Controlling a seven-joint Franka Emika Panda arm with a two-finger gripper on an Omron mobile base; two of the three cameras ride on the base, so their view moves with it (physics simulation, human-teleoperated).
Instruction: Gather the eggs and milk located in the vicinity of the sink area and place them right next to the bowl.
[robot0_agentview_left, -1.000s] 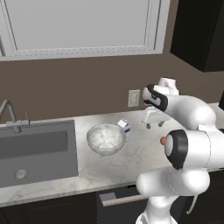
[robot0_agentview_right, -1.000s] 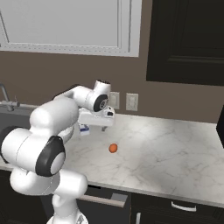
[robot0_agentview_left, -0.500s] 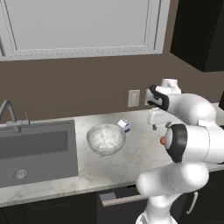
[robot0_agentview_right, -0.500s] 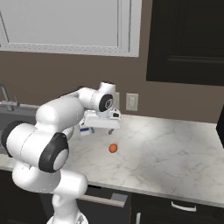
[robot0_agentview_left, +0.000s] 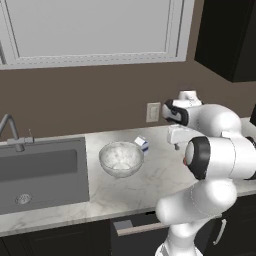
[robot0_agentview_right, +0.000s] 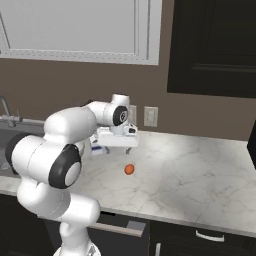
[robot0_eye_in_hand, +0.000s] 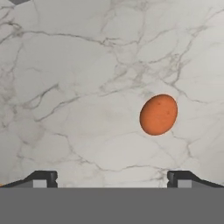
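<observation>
A home kitchen, computer-rendered. A long white marble counter (robot0_agentview_left: 125, 187) with grey veins runs along a brown wall. Set into it is a dark grey sink (robot0_agentview_left: 40, 172) with a round drain and a slim curved faucet (robot0_agentview_left: 10, 131). Pale framed wall cabinets (robot0_agentview_left: 95, 30) hang above, with dark cabinets (robot0_agentview_right: 215, 45) beside them. A white wall outlet (robot0_agentview_right: 151, 116) sits above the counter. Dark base cabinets with a drawer handle (robot0_agentview_right: 120, 229) stand below. A glass bowl (robot0_agentview_left: 121, 158), a milk carton (robot0_agentview_left: 142, 144) and an egg (robot0_agentview_right: 129, 169) rest on the counter.
</observation>
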